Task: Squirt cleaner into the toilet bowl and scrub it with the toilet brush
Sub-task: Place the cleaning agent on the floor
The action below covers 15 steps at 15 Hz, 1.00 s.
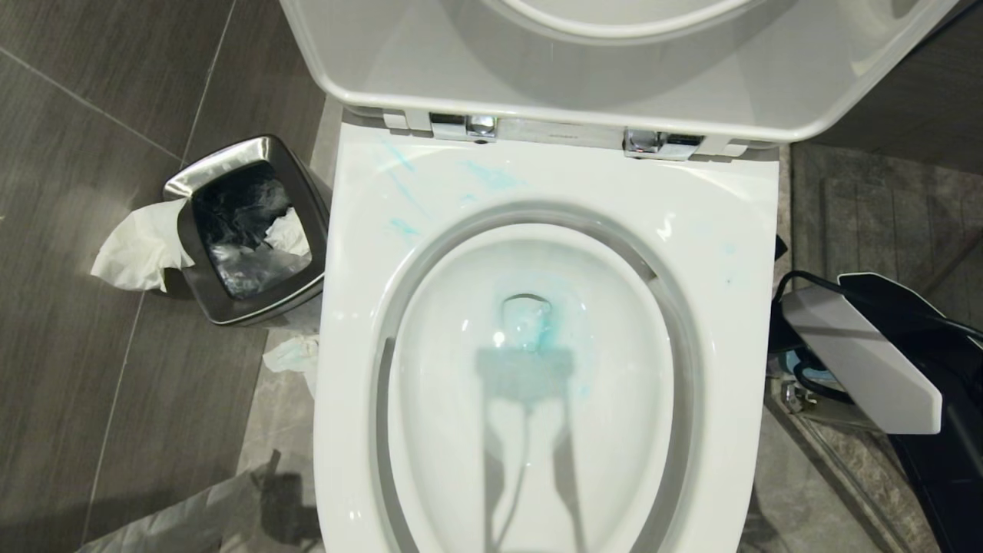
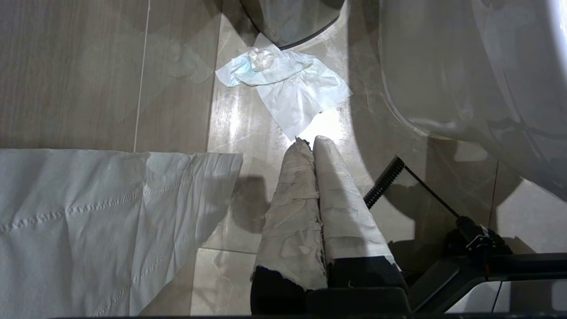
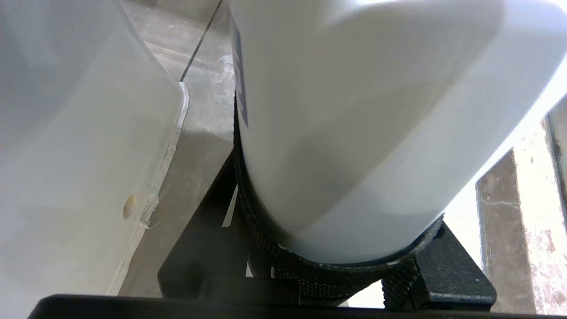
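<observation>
Seen from above, the toilet bowl (image 1: 737,322) filled the middle of the head view, seat and lid raised. Its long axis ran from 12 o'clock, at the chrome hinges (image 1: 472,127), to 6 o'clock, where its rounded front pointed toward the robot. The cleaner (image 1: 491,175) showed as thin turquoise smears on the rim at about 11 o'clock, and it also tinted the water at the centre of the bowl. No toilet brush could be made out in any view. At 9 o'clock stood a steel waste bin (image 1: 296,196) with tissue (image 1: 138,246) draped over its edge. The right arm (image 1: 860,361) hung low at 3 o'clock, outside the bowl. Its right gripper (image 3: 341,261) was clasped round the curved end of a white container (image 3: 354,110), possibly the cleaner's bottle, though too close to the lens to be sure. The left gripper (image 2: 308,141) was clenched on nothing, its taped fingers pressed together and aimed at the floor beside a crumpled tissue (image 2: 288,84). The risks appeared to lie with the right arm. The grip sat on a smooth rounded surface, so the container could slip or twist if swung quickly. Raised too close, the arm could knock the rim. Tipped before reaching the opening, the container could spill onto the floor. The smears at 11 o'clock lay on the rim, where a scrub confined to the basin would likely miss them.
</observation>
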{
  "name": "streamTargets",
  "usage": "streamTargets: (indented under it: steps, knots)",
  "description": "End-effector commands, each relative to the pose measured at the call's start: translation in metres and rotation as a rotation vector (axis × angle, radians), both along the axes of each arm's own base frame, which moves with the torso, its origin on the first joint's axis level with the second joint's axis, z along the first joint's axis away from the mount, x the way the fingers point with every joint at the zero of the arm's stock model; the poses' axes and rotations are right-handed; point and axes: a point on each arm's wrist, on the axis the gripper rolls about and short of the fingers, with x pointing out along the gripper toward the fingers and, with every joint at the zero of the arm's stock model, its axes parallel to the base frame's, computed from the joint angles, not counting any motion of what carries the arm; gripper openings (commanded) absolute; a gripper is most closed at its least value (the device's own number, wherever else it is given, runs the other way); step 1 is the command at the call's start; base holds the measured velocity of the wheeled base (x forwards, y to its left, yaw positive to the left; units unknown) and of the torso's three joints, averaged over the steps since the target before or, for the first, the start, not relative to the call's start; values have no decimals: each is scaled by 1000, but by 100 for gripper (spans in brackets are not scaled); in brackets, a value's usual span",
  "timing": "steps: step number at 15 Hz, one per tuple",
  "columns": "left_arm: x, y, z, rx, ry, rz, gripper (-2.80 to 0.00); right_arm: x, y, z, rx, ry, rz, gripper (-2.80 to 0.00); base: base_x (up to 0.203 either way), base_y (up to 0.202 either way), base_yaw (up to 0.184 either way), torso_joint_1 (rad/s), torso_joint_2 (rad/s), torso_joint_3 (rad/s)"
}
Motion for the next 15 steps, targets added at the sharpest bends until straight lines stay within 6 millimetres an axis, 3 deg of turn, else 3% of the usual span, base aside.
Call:
streamTargets:
  steps: [1,3,4,12,15]
  knots:
    - [0,0,0,2,3,-1,-280,-1,0,1,0,-9,-2,-280,0,0,0,0,0,0]
    - [0,0,0,0,3,-1,-280,-1,0,0,0,-11,-4,-280,0,0,0,0,0,0]
    - [0,0,0,0,3,-1,-280,-1,0,-3,0,-7,-5,0,0,0,0,0,0,0]
    - [0,0,0,2,3,-1,-280,-2,0,-1,3,-28,-6,0,0,0,0,0,0,0]
    - [0,0,0,0,3,-1,-280,-14,-1,-2,-3,16,-3,0,0,0,0,0,0,0]
